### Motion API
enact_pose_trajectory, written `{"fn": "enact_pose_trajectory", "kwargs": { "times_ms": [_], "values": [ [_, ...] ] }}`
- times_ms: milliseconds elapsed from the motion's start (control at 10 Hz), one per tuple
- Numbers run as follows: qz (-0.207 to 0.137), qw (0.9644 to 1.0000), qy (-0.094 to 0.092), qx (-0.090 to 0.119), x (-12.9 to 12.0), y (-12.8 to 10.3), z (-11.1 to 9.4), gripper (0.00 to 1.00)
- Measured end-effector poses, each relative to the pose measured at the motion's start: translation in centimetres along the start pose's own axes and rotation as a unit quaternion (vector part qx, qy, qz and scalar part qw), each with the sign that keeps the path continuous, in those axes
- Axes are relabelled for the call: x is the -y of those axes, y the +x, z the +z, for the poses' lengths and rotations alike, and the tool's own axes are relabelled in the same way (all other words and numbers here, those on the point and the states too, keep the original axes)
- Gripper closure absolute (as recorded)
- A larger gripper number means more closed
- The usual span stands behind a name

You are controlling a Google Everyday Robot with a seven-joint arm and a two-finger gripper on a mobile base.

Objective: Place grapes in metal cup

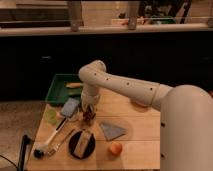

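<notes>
My gripper (88,114) points down over the left middle of the wooden table (135,150), at the end of the white arm (120,86). A small dark clump, perhaps the grapes (88,120), sits right at its tip; I cannot tell whether it is held or resting on the table. A small pale cup-like thing, possibly the metal cup (74,117), stands just left of the gripper, next to a light blue block (70,106).
A green tray (57,90) holding a yellow item stands at the back left. A green cup (50,116), a white-handled brush (50,140), a fork (61,142), a black plate (81,145), a grey cloth (113,131) and an orange fruit (115,148) lie around the gripper.
</notes>
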Motion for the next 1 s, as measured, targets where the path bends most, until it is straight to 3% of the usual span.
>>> {"fn": "enact_pose_trajectory", "kwargs": {
  "times_ms": [300, 1000],
  "values": [
    [-0.009, 0.9999, -0.001, -0.011, -0.2, 0.0, -1.0, 0.23],
    [-0.017, 0.9998, 0.003, -0.014, 0.5, 1.7, -1.5, 0.2]
  ]
}}
